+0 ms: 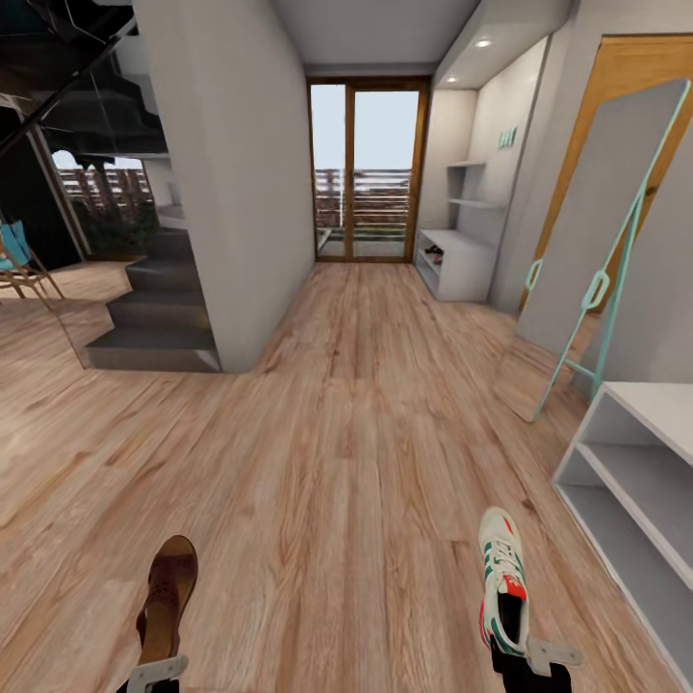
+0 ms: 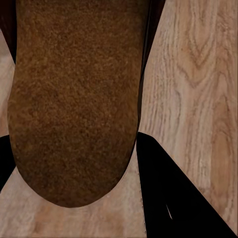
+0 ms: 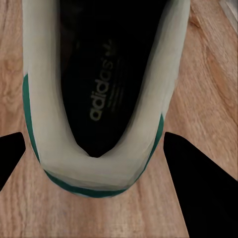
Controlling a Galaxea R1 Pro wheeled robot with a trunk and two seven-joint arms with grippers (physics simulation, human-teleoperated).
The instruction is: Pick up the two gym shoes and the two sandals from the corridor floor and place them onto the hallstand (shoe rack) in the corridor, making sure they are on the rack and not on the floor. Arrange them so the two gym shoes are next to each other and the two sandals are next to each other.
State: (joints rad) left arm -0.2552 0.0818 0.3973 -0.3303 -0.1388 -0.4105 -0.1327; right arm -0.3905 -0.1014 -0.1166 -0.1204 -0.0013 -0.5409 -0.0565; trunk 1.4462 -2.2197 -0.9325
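Left gripper (image 1: 154, 671) clamped on a sandal (image 1: 168, 599) at seven o'clock, right gripper (image 1: 534, 659) clamped on a sneaker (image 1: 503, 578) at five, both above the floor (image 1: 327, 462), shoe rack (image 1: 635, 481) at three, glass door (image 1: 369, 171) at twelve.

**Both grippers held low in front of the trunk, each closed on a shoe.**

In the head view the left gripper (image 1: 157, 672) sits at the lower left edge with only its pale fingertip bracket visible, clamped at the heel end of a sandal (image 1: 168, 597) that points forward away from the robot. The right gripper (image 1: 539, 656) sits at the lower right, its pale finger crossing the heel of a gym shoe (image 1: 504, 577), which also points forward. In each wrist view, two dark fingers (image 2: 173, 198) (image 3: 198, 168) flank the held shoe's heel on either side, the grip lying along the shoe's long axis.
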